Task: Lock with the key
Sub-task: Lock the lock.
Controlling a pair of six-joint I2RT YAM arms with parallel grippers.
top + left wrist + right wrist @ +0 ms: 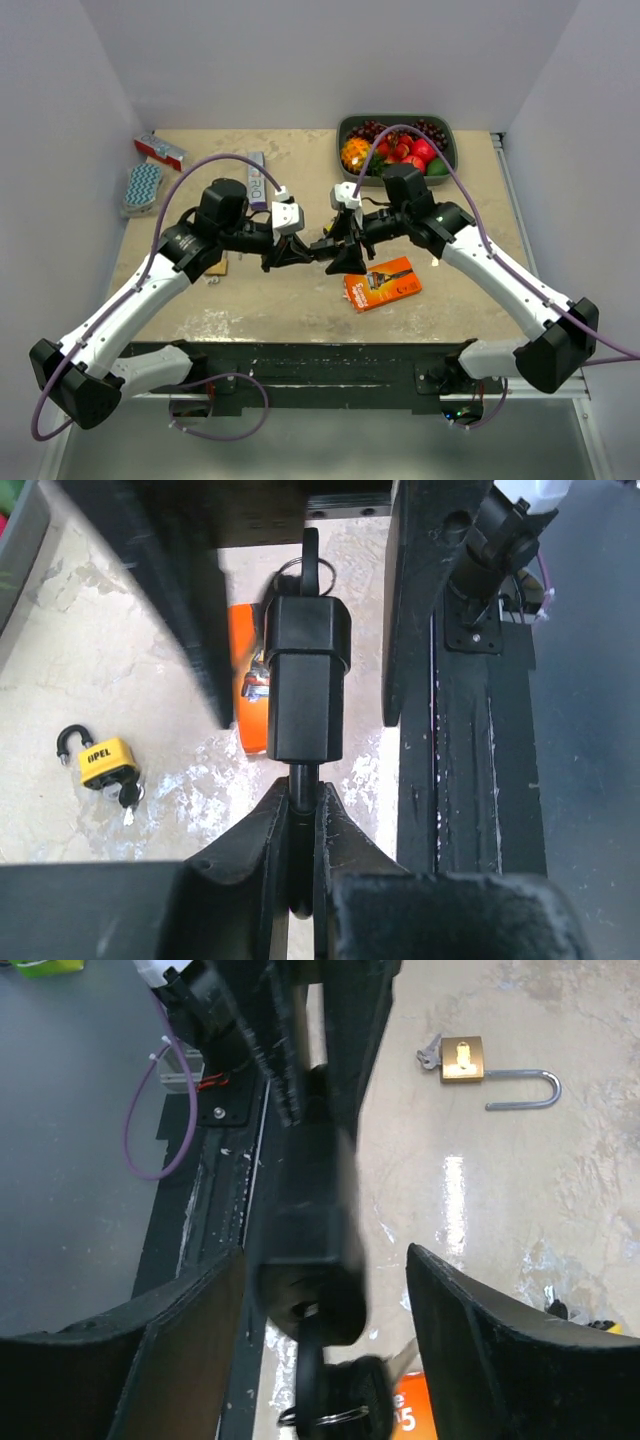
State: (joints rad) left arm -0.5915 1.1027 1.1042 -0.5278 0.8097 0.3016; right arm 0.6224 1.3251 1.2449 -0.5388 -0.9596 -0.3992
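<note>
Counter (pixel 250 310) in the overhead shot, pale and scuffed, both arms reaching in to meet over its middle. Grey tray (pixel 453 150) of fruit sits at the far right edge. Orange pack (pixel 385 283) lies flat just below the meeting point.

Now the left gripper (pixel 290 252): clenched tight on the shackle of the black padlock (pixel 305 670), holding it off the counter with the body pointing toward the other arm. And there's the right gripper (pixel 325 1252), released, jaws spread wide. One finger (pixel 180 1360) sits close against the padlock body and the other finger (pixel 500 1360) stands clear, so the lock lies between them without being gripped.

Two spare locks down on the counter. Brass padlock (pixel 462 1060), shackle swung open, lies well apart on one side. Yellow padlock (pixel 103 763) lies on the other, keys at its base.

Smallest of all, the key (pixel 340 1390): black-headed, ring attached, sticking out of the black padlock's far end, right at the open jaws.
</note>
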